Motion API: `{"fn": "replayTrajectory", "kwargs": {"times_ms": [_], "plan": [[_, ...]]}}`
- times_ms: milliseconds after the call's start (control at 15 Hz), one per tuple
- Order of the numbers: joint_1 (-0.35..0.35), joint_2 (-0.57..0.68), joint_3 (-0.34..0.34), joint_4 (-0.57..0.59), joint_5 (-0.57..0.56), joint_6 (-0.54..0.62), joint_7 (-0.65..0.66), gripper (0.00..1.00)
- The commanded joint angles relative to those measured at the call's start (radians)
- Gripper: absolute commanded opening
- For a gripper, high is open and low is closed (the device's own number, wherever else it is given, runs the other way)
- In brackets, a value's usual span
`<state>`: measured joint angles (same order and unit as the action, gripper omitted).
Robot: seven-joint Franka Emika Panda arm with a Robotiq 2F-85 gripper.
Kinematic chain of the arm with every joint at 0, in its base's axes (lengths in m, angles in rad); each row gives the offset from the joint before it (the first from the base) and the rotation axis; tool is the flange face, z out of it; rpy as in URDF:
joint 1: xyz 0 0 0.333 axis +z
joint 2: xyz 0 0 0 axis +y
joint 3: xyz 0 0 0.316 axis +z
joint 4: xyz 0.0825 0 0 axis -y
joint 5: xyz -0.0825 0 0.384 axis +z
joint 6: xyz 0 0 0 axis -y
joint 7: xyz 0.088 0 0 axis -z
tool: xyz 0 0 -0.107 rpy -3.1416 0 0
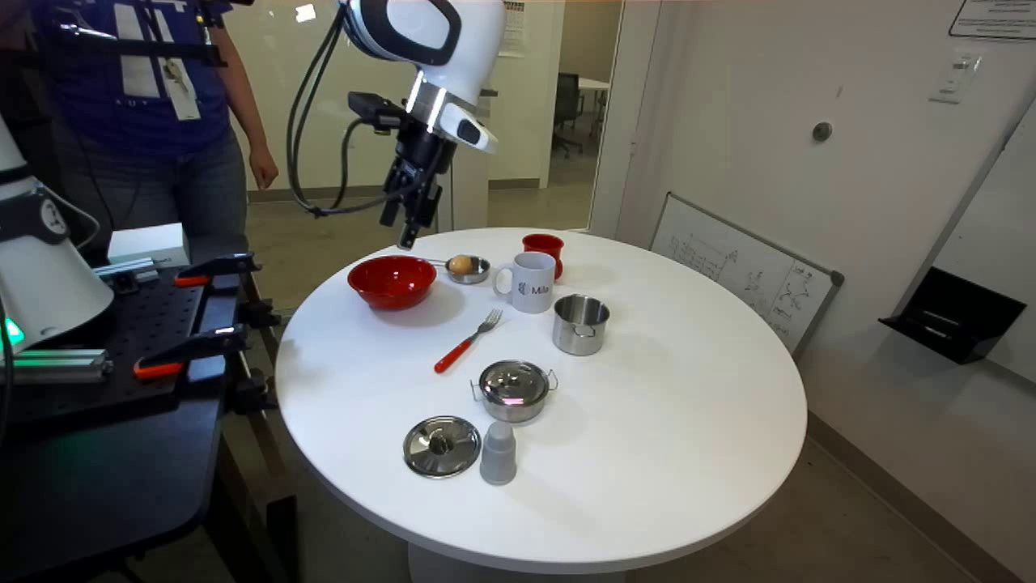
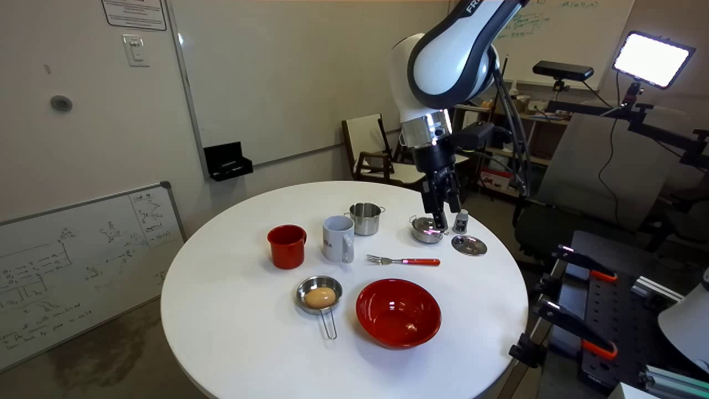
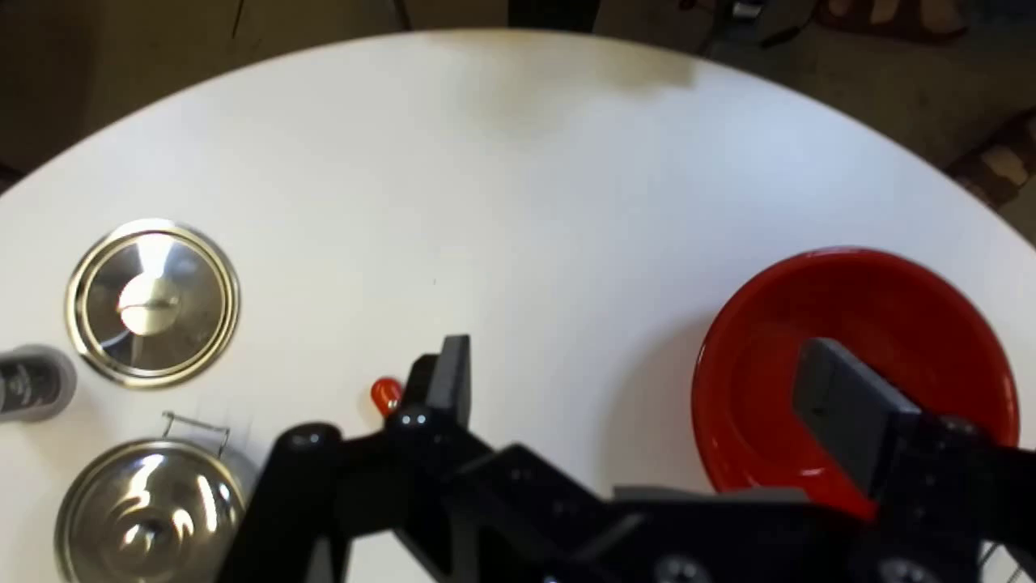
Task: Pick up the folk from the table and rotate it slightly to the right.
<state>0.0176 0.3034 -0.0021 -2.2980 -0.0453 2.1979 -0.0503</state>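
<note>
The hand [image 1: 398, 231] hangs in the air, a little up and left of the middle in an exterior view, higher than the round white worktop [image 1: 664, 405]. The fork [image 2: 403, 261] lies flat on the worktop, a bit below the middle of the frame in both exterior views. In the wrist view only the red end of its handle peeps out, left of the middle, and the hand hides the rest. With so little showing there, it could be easy to miss. If the hand went straight down from here, I think it might bump the red bowl [image 3: 923, 348], because at the right of that view one finger is in front of the bowl. The fork is thin and low, so the fingers might slip over it, or poke the worktop if they go too deep. If it is turned before it is high enough, its prongs might knock the white mug [image 1: 528, 280] near them. The hand's two fingers are spread far apart, with a big gap between them. It has hold of nothing, and it does not seem to touch anything.
</note>
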Motion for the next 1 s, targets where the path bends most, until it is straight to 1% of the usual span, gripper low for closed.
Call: {"fn": "replayTrajectory", "kwargs": {"times_ms": [0, 67, 133, 267, 467, 533, 600, 733, 933], "plan": [[-0.044, 0.094, 0.002, 0.097, 0.055, 0.092, -0.038, 1.00], [-0.063, 0.086, 0.011, 0.092, 0.126, 0.096, -0.015, 1.00], [-0.035, 0.065, -0.001, 0.063, 0.051, 0.080, -0.009, 1.00], [-0.052, 0.078, -0.001, 0.080, 0.098, 0.086, -0.010, 1.00], [-0.056, 0.079, 0.001, 0.084, 0.109, 0.086, -0.010, 1.00], [-0.061, 0.107, -0.003, 0.100, 0.102, 0.065, -0.021, 1.00], [-0.067, 0.121, -0.004, 0.101, 0.088, 0.065, -0.055, 1.00], [-0.068, 0.162, -0.027, 0.100, 0.003, 0.086, -0.104, 1.00], [-0.096, 0.240, -0.037, 0.126, -0.090, 0.111, -0.232, 1.00]]}}
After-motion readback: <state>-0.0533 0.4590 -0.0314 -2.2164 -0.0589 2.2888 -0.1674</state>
